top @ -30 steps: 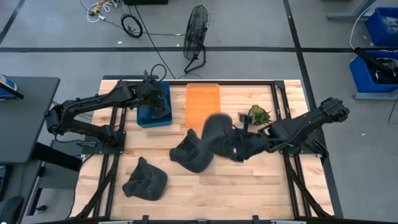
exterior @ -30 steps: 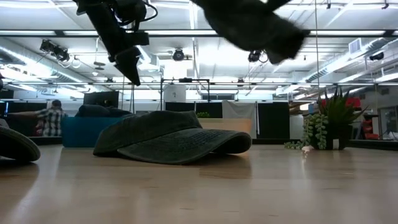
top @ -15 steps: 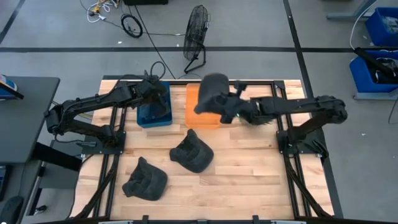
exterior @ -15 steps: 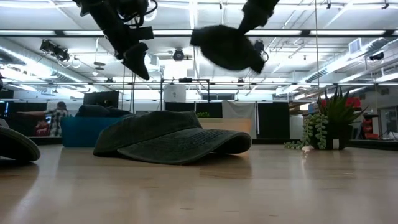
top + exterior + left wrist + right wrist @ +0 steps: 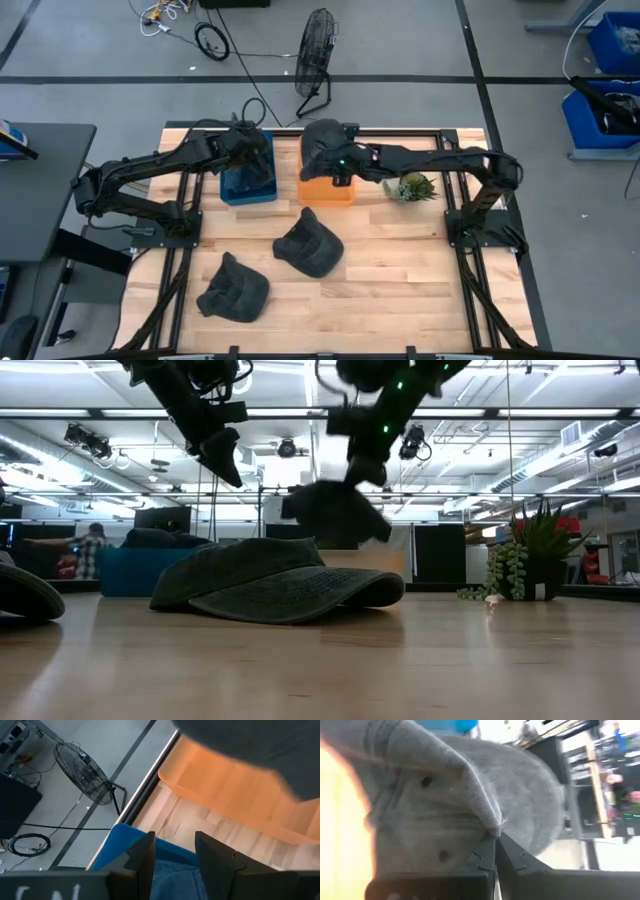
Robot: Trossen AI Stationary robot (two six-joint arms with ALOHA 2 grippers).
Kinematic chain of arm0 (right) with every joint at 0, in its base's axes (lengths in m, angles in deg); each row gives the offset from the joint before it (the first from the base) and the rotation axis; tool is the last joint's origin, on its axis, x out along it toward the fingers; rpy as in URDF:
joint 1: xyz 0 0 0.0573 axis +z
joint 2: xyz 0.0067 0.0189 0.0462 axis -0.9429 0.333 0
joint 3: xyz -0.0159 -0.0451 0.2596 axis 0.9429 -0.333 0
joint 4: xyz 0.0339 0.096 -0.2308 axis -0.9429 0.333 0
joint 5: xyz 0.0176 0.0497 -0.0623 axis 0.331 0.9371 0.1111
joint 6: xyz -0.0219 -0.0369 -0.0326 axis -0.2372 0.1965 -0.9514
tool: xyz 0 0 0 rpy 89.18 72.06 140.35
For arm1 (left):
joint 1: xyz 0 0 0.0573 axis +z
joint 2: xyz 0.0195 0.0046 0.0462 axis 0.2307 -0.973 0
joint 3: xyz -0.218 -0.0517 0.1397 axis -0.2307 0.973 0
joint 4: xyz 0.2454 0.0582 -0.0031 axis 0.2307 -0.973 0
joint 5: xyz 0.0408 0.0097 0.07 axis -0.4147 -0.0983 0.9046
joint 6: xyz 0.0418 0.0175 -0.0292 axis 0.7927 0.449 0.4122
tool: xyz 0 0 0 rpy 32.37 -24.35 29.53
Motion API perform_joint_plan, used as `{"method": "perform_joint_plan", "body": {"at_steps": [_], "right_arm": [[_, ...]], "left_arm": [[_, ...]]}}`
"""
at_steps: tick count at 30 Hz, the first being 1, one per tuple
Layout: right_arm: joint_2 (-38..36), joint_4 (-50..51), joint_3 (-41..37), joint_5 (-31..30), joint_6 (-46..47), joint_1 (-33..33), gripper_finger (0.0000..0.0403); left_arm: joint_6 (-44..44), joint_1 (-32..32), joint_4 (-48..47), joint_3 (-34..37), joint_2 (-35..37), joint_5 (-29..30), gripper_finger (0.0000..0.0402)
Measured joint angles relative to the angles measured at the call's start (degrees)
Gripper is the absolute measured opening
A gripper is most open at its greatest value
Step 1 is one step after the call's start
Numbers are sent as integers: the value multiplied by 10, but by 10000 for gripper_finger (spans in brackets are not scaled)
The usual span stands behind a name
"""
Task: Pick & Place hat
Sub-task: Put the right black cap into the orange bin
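- Hat (image 5: 322, 143): dark, held aloft over the orange bin (image 5: 328, 189), upper centre of the high view; not yet set down.
- Right gripper (image 5: 343, 163): fingers (image 5: 485, 857) clenched on a fold of the hat's fabric; arm stretched leftward across the tabletop (image 5: 400, 280).
- Step: carry done, placing in hand. Next move, likely: lower into the bin, then release.
- Left gripper (image 5: 255, 165): above the blue bin (image 5: 236, 186), upper left; fingers (image 5: 142, 862) parted, grasping nothing.
- Two more hats on the tabletop: centre (image 5: 309, 246), lower left (image 5: 234, 290).
- Plant (image 5: 415, 186): right of the orange bin.
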Motion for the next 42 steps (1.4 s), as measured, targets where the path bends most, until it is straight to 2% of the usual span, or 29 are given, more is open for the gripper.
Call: {"method": "perform_joint_plan", "body": {"at_steps": [3, 17, 22, 29, 36, 42], "right_arm": [[25, -7, 0, 32, -3, -17, 2], [83, -13, 0, 59, -13, -50, 2], [99, -9, 0, 91, -12, -58, 7], [103, -13, -1, 92, -25, -57, 52], [103, -14, 0, 89, -30, -58, 116], [98, 8, 18, 31, -13, -43, 162]], "left_arm": [[0, 0, 0, 0, 0, 0, 142], [-2, 0, -1, 0, 0, 0, 142], [-2, 0, -1, 0, 0, 0, 142], [-2, 0, -1, 0, 0, 0, 142], [-2, 0, -1, 0, 0, 0, 142], [-3, 0, -1, 0, 0, 0, 142]]}}
